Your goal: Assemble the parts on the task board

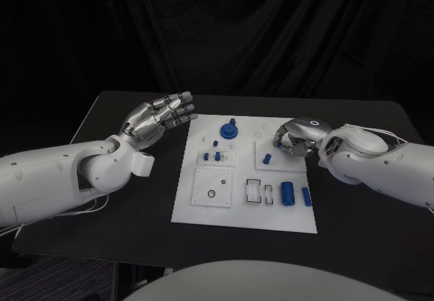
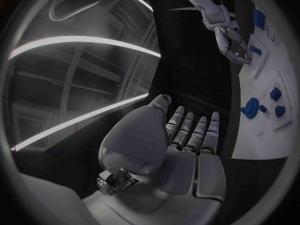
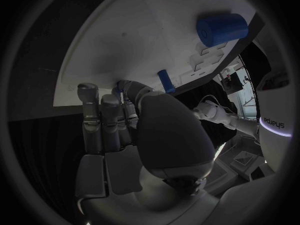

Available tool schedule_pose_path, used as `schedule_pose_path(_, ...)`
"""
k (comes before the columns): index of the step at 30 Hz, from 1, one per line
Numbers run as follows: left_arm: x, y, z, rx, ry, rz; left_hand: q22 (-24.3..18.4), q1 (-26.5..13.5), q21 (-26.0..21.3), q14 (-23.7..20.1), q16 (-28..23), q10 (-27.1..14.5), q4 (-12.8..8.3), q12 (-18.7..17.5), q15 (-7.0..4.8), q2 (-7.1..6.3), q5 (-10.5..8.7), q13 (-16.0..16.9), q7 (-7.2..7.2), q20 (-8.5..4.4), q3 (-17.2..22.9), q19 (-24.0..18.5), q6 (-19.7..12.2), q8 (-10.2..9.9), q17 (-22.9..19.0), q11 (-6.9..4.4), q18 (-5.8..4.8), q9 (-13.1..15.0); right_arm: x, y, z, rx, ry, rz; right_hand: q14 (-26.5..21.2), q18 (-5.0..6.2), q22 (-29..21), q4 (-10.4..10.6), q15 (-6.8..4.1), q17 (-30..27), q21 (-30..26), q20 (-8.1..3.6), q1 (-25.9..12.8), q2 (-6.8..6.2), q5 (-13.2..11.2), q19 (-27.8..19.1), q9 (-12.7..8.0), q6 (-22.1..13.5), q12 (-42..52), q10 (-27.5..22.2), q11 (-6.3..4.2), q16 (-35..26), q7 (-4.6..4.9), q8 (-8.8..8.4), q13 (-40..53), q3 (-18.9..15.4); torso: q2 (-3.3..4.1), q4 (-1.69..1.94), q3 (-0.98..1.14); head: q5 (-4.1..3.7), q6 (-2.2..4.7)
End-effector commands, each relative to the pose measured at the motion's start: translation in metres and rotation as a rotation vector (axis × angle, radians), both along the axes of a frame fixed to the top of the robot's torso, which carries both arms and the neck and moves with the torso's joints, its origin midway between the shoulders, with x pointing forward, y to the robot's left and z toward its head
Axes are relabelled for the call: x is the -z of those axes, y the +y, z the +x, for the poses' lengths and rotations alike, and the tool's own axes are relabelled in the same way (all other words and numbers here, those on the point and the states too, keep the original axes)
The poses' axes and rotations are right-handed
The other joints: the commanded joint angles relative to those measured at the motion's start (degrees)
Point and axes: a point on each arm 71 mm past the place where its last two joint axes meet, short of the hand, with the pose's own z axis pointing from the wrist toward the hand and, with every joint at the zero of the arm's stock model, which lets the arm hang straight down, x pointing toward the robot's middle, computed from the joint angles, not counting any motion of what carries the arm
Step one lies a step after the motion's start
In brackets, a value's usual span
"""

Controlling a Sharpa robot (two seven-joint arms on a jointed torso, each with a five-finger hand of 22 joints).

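Head view shows the white rectangular task board in the middle of the black table, its small blue plastic parts scattered for assembly. Over its right far edge the right robot hand curls downward, seemingly reaching; whether it grips anything I cannot tell. Left of the board, the left robot hand hovers with fingers straight and empty, likely waiting.

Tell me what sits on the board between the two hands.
In the head view, between the left hand and right hand the board carries a blue knob and small blue pegs.
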Motion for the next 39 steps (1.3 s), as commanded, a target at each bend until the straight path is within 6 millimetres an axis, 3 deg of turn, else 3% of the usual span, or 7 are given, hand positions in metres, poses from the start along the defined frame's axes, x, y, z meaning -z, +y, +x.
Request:
schedule_pose_path(1, -0.008, 0.002, 0.0, -0.034, -0.101, -0.072, 0.0, -0.3, 0.2, 0.1, 0.3, 0.2, -0.4, 0.4, 0.32, -0.24, 0.43, 0.0, 0.2, 0.13, 0.2, 0.5, 0.4, 0.2, 0.1, 0.09, -0.45, -0.1, -0.003, 0.0, 0.001, 0.0, -0.039, 0.028, -0.1, -0.17, 1.6, -0.4, -0.36, 0.0, 0.2, -0.39, 0.1, 0.76, -0.4, 0.0, 0.6, -0.5, 0.4, 0.4, -0.14, 0.2, 0.0, 0.38, 0.3, 0.1, 0.03, 0.04, -0.05, -0.04, -0.01)
schedule_pose_path(4, -0.008, 0.002, 0.0, -0.032, -0.099, -0.072, 0.0, -0.5, 0.2, 0.1, 0.4, 0.2, -0.5, 0.4, 0.38, -0.25, 0.92, 0.0, 0.31, 0.11, 0.3, 0.6, 0.4, 0.2, 0.1, 0.11, -0.53, -0.1, -0.004, 0.001, 0.001, -0.008, -0.059, 0.042, 0.1, -0.21, 1.7, -0.4, -0.47, 0.1, 0.3, -0.45, 0.2, 1.3, -1.4, 0.2, 1.6, -0.8, 0.9, 0.7, -0.32, 0.3, -0.14, 1.13, 0.6, 0.1, 0.02, 0.06, -0.04, -0.03, -0.01)
schedule_pose_path(9, -0.007, 0.002, 0.0, -0.03, -0.095, -0.07, -0.2, -0.5, 0.2, 0.1, 0.4, 0.2, -0.7, 0.3, 0.41, -0.17, 1.15, 0.0, 0.4, 0.11, 0.4, 0.6, 0.5, 0.2, 0.1, 0.14, -0.57, -0.1, -0.007, 0.001, 0.0, -0.016, -0.084, 0.062, 0.3, -0.25, 1.9, -0.5, -0.66, 0.1, 0.5, -0.63, 0.1, 1.01, -2.3, 0.5, 2.9, -0.9, 1.7, 1.4, -0.63, 0.3, -0.3, 1.95, 1.1, -0.4, 0.0, 0.03, -0.01, 0.17, -0.01)
schedule_pose_path(18, -0.006, 0.003, 0.001, -0.045, -0.092, -0.057, -0.8, -1.0, 0.0, 1.2, 1.5, 0.7, -1.1, 0.9, 0.92, -0.24, 1.38, 0.1, 0.69, 0.11, 0.8, 0.5, 1.1, 0.4, 0.3, 0.65, -0.95, -0.1, -0.014, 0.0, -0.005, -0.014, -0.12, 0.106, 0.6, -0.35, 2.0, -0.6, -0.84, 0.4, 0.9, -0.74, -0.1, 0.77, -3.0, 0.9, 3.6, -1.1, 2.2, 1.7, -0.82, 0.6, -0.38, 2.31, 1.4, -0.7, 0.04, 0.11, -0.07, 0.15, -0.01)
schedule_pose_path(28, -0.005, 0.003, 0.002, -0.044, -0.076, -0.061, -0.3, -1.0, 0.1, 1.3, 1.7, 0.7, -1.3, 0.9, 0.93, -0.22, 1.43, 0.1, 0.83, 0.09, 1.0, 1.0, 1.1, 0.3, 0.3, 0.74, -0.97, -0.1, -0.038, 0.004, -0.012, -0.014, -0.153, 0.148, 0.9, -0.41, 2.2, -0.7, -0.89, 0.7, 1.1, -0.81, -0.1, 0.34, -3.3, 1.2, 3.9, -1.5, 2.4, 1.8, -0.83, 0.8, -0.27, 2.23, 1.5, -0.9, 0.09, 0.06, -0.08, 0.49, -0.01)
schedule_pose_path(32, -0.004, 0.002, 0.002, -0.042, -0.073, -0.062, -0.3, -1.0, 0.1, 1.3, 1.7, 0.7, -1.3, 0.9, 0.93, -0.22, 1.43, 0.1, 0.83, 0.09, 1.0, 1.0, 1.1, 0.3, 0.3, 0.74, -0.97, -0.1, -0.045, 0.015, -0.024, -0.049, -0.14, 0.182, 1.0, -0.44, 2.2, -0.9, -0.89, 0.8, 1.2, -0.85, 0.1, 0.11, -3.1, 1.3, 4.0, -2.0, 2.5, 1.8, -0.77, 0.9, -0.12, 2.01, 1.6, -0.9, 0.09, -0.02, -0.1, 0.98, -0.01)
schedule_pose_path(39, -0.002, 0.0, 0.002, -0.031, -0.068, -0.067, -0.4, -0.9, 0.1, 1.2, 1.7, 0.5, -1.6, 0.8, 0.93, -0.09, 1.49, 0.0, 0.97, 0.08, 1.4, 1.2, 1.2, 0.3, 0.2, 0.76, -1.01, -0.2, -0.048, 0.055, -0.053, -0.172, -0.076, 0.224, 2.7, -0.97, 3.2, -1.3, -0.96, 3.0, 4.0, -0.91, 0.2, -0.54, -3.3, 3.1, 4.2, -2.8, 3.0, 2.6, -0.85, 2.9, -0.03, 1.37, 1.8, -1.1, 0.1, 0.06, -0.18, 1.57, -0.01)
